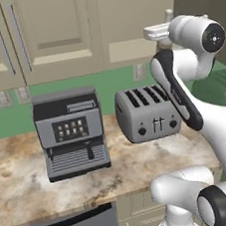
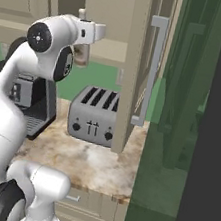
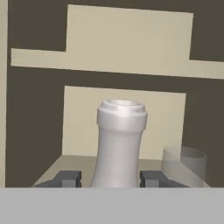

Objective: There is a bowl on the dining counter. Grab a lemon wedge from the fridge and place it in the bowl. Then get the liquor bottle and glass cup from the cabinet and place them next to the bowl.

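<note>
Beige panelled cabinet (image 3: 127,39). In front of it a matte grey bottle (image 3: 119,144) with a ringed lip is held between the gripper's (image 3: 110,178) dark fingers, pinched. On the shelf behind the bottle, a clear cylindrical glass cup (image 3: 186,165).

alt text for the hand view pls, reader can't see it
A pale grey bottle is held upright between the two dark fingertips of the claw, in front of a beige cabinet with a shelf above. A clear glass cup stands just to the bottle's right in this view.
</note>
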Motion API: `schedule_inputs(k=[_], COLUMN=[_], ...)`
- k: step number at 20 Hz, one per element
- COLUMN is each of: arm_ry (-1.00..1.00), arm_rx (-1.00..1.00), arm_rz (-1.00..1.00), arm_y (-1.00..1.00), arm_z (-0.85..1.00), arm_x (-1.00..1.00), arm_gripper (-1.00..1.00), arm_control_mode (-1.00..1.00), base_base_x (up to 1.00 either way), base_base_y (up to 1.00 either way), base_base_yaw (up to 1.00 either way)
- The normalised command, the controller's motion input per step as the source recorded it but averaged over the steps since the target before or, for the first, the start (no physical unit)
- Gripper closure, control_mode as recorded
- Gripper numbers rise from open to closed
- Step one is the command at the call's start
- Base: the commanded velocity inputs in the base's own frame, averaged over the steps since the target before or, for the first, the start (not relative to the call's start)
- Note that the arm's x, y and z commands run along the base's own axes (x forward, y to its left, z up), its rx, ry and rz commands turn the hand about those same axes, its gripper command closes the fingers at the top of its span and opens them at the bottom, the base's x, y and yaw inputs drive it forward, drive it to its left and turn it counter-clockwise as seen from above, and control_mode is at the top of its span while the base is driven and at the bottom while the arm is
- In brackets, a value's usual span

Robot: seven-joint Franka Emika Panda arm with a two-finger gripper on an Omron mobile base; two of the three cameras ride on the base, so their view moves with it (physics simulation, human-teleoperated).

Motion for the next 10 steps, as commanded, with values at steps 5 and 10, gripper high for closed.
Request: schedule_inputs(k=[5, 10], arm_ry=[0.0, 0.0], arm_rx=[0.0, 0.0], arm_rz=[0.16, 0.05], arm_y=[0.12, 0.04], arm_z=[0.08, 0.0], arm_x=[-0.65, -0.32], arm_gripper=[1.0, 1.0], arm_control_mode=[-1.0, 1.0], base_base_x=[0.0, -0.56], base_base_y=[0.0, 0.05], base_base_yaw=[0.0, 0.05])
